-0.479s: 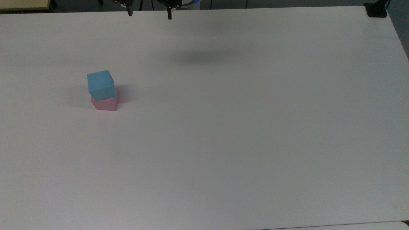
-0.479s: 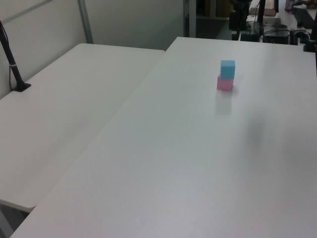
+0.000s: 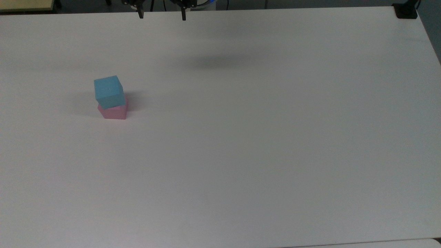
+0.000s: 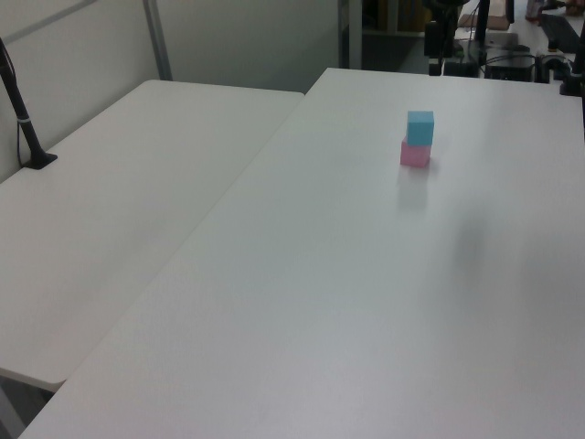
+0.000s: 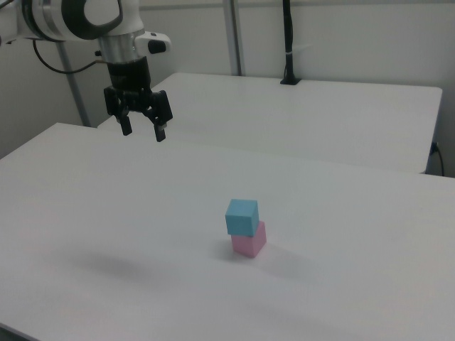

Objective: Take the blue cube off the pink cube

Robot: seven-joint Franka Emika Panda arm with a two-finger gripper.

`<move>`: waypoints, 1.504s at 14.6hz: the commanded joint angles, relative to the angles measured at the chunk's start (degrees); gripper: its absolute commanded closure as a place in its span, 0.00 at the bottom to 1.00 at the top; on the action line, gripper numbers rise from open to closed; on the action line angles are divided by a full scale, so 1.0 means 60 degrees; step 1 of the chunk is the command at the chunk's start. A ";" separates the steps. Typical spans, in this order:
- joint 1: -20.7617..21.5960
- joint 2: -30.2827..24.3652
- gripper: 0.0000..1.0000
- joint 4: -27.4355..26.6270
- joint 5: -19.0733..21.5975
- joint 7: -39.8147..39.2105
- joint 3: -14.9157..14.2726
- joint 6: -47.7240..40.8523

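Note:
The blue cube sits on top of the pink cube, slightly offset, on the white table. The stack stands toward the top view's left. In the left view the blue cube rests on the pink cube at the far right. In the right view the blue cube tops the pink cube near the middle. My gripper hangs open high above the table, well away from the stack, toward the right view's upper left. Its fingertips poke in at the top view's upper edge, gripper empty.
A second white table adjoins on the left view's left, with a black post clamped to it. A black clamp sits at the top view's upper right corner. Equipment and cables stand beyond the far edge in the left view.
My gripper has shifted very slightly; the cubes have not moved.

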 commanded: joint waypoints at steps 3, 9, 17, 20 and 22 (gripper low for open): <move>-0.0086 -0.0157 0.00 -0.0151 -0.0054 -0.0199 0.0057 0.0007; -0.0115 0.0077 0.00 -0.0224 -0.0141 -0.0621 0.0043 0.0386; -0.0115 0.1642 0.00 -0.1367 -0.0171 -0.3478 -0.1859 0.3944; -0.0115 0.1864 0.00 -0.1674 -0.0186 -0.4474 -0.2578 0.4649; -0.0115 0.2170 0.00 -0.1806 -0.0186 -0.4681 -0.2682 0.5059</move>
